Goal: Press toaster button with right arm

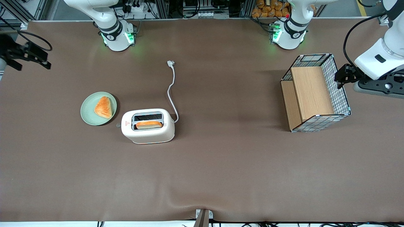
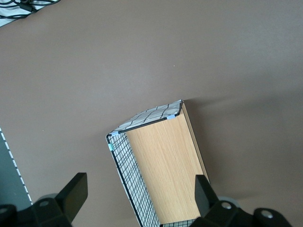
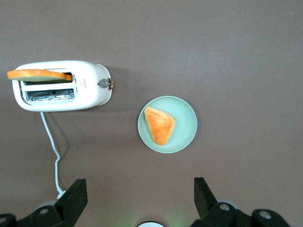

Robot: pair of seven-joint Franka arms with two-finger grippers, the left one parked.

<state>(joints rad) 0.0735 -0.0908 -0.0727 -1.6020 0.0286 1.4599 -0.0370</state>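
Hovering high above the matte brown worktop (image 1: 221, 164), well apart from the toaster (image 1: 148, 126), the gripper (image 3: 139, 198) has its jaws spread wide, holding nothing. That glossy, rounded cream toaster carries a bread slice (image 1: 149, 125); its tiny grey toaster button (image 3: 104, 83) faces the smooth green plate (image 1: 90, 118) just beside it.

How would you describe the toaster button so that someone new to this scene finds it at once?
Find the cream toaster near the middle of the brown table, one bread slice in a slot. On its short end facing the green plate sits the toaster button, a tiny grey knob, unlike the red triangle mark on top. The open claw hovers high above.
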